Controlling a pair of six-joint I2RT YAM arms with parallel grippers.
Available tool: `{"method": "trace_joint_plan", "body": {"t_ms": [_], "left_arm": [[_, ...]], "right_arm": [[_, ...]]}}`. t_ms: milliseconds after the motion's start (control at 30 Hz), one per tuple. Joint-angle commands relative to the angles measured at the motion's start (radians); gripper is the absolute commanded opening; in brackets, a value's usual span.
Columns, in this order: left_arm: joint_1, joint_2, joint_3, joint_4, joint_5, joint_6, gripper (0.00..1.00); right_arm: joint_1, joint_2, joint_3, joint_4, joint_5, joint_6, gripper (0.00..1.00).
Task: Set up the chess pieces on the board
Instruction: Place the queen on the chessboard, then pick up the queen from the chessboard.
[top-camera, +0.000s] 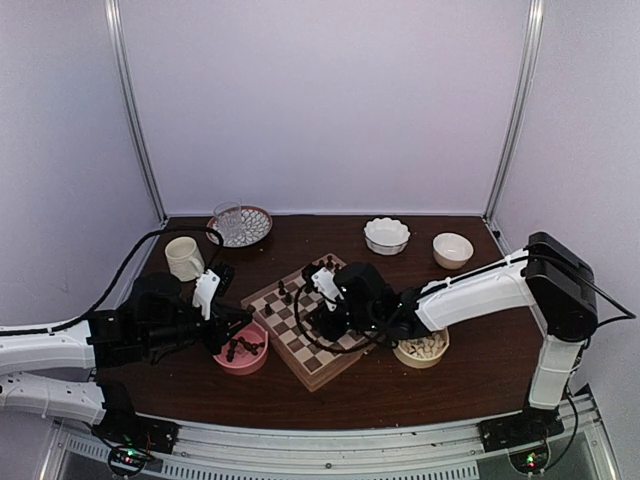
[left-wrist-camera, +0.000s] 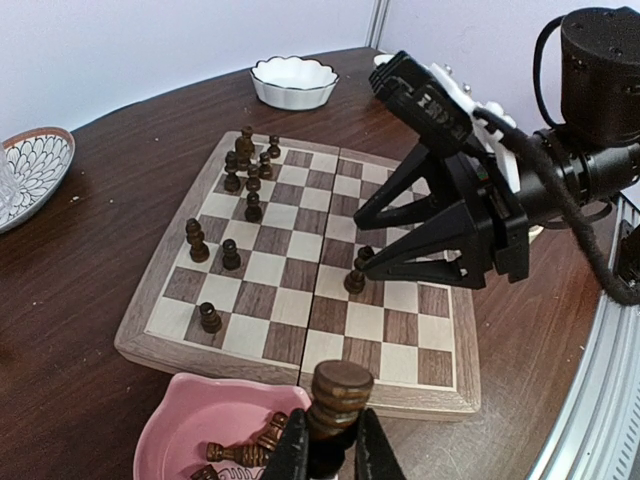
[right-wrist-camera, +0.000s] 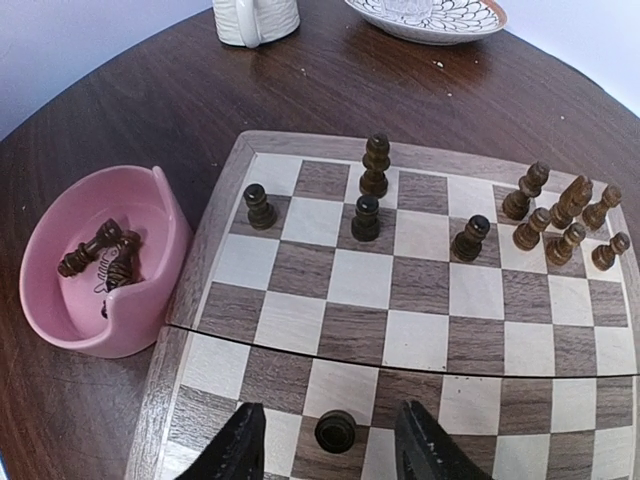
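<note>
Clamped in left fingers (left-wrist-camera: 378, 452), above pink bowl (left-wrist-camera: 190, 420) beside board (right-wrist-camera: 420, 330): dark brown chess piece (left-wrist-camera: 338, 395). Spread apart, astride dark pawn (right-wrist-camera: 335, 432) upright on board: right fingers (right-wrist-camera: 235, 445). Further dark pieces (left-wrist-camera: 247, 165) standing on other squares.

Board (right-wrist-camera: 430, 285): brown and cream checks, tan border. Pieces (right-wrist-camera: 374, 166) dark brown. Bowl (right-wrist-camera: 150, 300) pink; table (right-wrist-camera: 120, 110) dark brown wood

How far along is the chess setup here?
Done: about a dozen dark pieces stand on the board. In hand: left end effector grips one more piece; right end effector is open around a pawn. Remaining: spares in the pink bowl, cream pieces.
</note>
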Motion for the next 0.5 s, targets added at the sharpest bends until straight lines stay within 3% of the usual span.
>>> {"method": "trace_joint_plan", "body": {"t_ms": [0, 300, 467], "left_arm": [[-0.002, 0.002, 0.006, 0.03, -0.004, 0.013, 0.0], [-0.001, 0.009, 0.011, 0.025, -0.012, 0.019, 0.0], [-0.002, 0.025, 0.018, 0.022, -0.006, 0.023, 0.01]], "right_arm": [[-0.003, -0.035, 0.069, -0.124, 0.015, -0.005, 0.5], [-0.004, -0.024, 0.169, -0.33, 0.031, 0.024, 0.5], [-0.003, -0.004, 0.205, -0.389, 0.028, 0.017, 0.44]]}}
